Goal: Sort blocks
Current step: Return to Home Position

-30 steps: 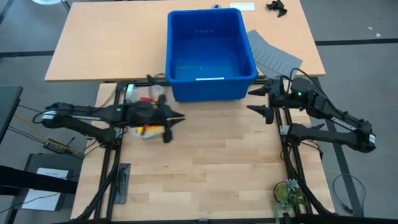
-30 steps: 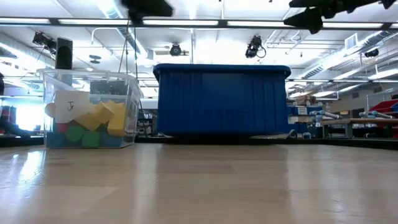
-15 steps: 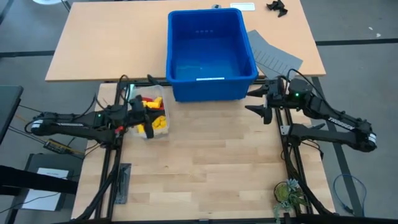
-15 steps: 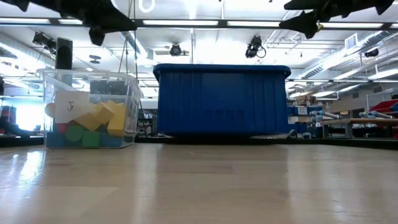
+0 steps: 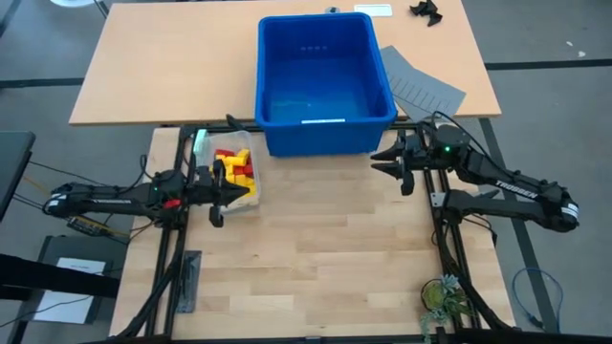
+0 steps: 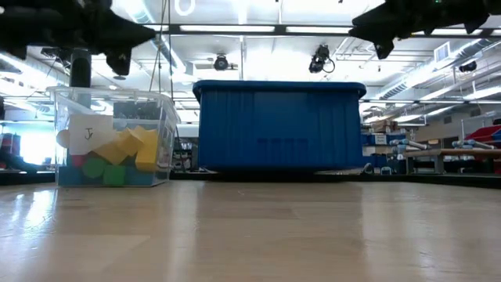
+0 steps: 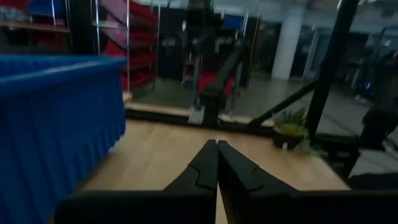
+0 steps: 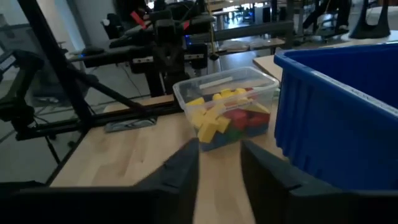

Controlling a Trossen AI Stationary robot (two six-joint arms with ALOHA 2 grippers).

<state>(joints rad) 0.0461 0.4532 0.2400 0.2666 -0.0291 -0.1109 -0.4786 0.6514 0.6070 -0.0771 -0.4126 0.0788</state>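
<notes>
The blocks [image 5: 236, 172], red, yellow, green and blue, lie heaped in a small clear tub [image 8: 225, 87] that stands on the wooden table left of the large blue bin [image 5: 325, 81]. My left gripper [image 5: 228, 188] is shut and holds nothing. It points level toward the table's right, above the tub's near left side; its fingers [image 7: 217, 152] meet in the left wrist view. My right gripper [image 5: 390, 164] hovers by the bin's near right corner, pointing toward the tub. Its fingers [image 8: 186, 163] stand apart with nothing between them.
The bin [image 6: 278, 125] and the tub [image 6: 113, 137] stand side by side at the table's far edge, with bare wood in front of them. A grey sheet [image 5: 421, 86] lies right of the bin. A small plant [image 5: 445, 296] sits at the near right, a dark tool [image 5: 188, 282] at the near left.
My left gripper has drawn back from above the tub toward the table's left edge and sunk, leaving the blocks uncovered. My right gripper has drifted slightly down, and its fingers have come closer together.
</notes>
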